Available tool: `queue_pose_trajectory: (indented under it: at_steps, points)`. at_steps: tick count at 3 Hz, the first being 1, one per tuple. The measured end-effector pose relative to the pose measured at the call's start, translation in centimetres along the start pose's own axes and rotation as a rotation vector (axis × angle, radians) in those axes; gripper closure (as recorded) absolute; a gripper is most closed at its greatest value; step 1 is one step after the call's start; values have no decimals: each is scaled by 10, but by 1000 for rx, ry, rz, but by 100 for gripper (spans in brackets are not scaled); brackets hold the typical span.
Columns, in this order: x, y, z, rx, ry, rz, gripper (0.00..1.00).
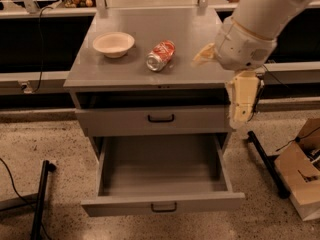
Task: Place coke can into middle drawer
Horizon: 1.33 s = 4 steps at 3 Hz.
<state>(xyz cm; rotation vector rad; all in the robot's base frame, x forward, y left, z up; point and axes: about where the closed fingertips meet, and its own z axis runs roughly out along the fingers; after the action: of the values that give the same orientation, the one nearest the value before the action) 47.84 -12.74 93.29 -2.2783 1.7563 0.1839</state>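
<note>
On the grey cabinet top (pixel 185 26) a beige bowl (pixel 113 44) sits at the left, and the coke can (pixel 160 55) lies on its side just right of it (silver end toward me). Below, the middle drawer (pixel 200 203) stands pulled out under the closed upper drawer (pixel 115 120). At the cabinet's right edge the gripper (pixel 243 103) hangs beside the upper drawer, away from the can; it stands fully open.

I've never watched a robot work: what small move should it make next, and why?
Probably move the gripper left, over the red-and-white aluminium coke can. The can lies on its side on the grey cabinet top, right of the round beige bowl, ungrasped; the gripper hangs off the cabinet's right edge; the grey metal middle drawer already stands open.
</note>
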Motion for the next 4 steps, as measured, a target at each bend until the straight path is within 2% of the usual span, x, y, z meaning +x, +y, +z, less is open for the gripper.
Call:
queue_pose_trajectory:
  at_steps: [1, 2, 3, 4]
  points:
    - [-4, -4, 20, -60, -46, -120, 0]
    - [-22, -14, 27, -75, -62, -240, 0]
    - [-35, -58, 43, -95, -56, -446, 0]
    - [-51, -79, 42, -78, 13, -675, 0]
